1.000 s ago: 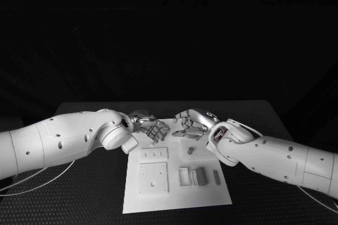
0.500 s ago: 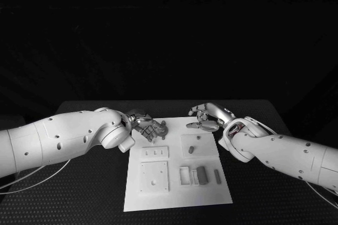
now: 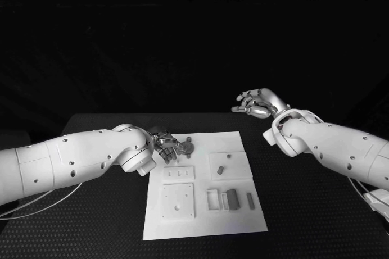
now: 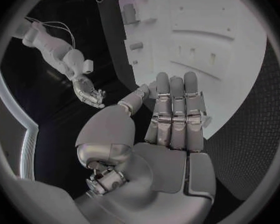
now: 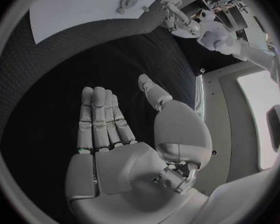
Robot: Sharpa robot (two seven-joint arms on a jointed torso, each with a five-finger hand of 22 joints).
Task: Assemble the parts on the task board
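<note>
Between the fingers [image 4: 172,109] of the left hand [image 3: 164,145] we see nothing held: in the left wrist view they lie straight and side by side, the thumb set off to one side, stretched out over the far left corner of the task board [image 4: 227,40]. Just beyond those fingertips, in the head view, a small round grey part [image 3: 187,148] lies on the far left corner of the task board [image 3: 235,225], very near the fingers; we cannot tell whether they touch it. Farther out from the left hand a small raised plate with slots [image 3: 177,173] sits on the board, and nearer the robot a larger square plate [image 3: 177,201]. Toward the right side a square recess holds a short grey peg [image 3: 220,170], and nearer the robot from it stand a dark grey block [image 3: 232,199] and a slim grey bar [image 3: 250,200] beside a white frame. Our right hand [image 3: 258,104] hangs raised beyond the far right corner of the board, well apart from it, over the black table [image 3: 105,225]. Its fingers [image 5: 101,119] are extended and slightly spread in the right wrist view, the thumb apart, with nothing in them.
</note>
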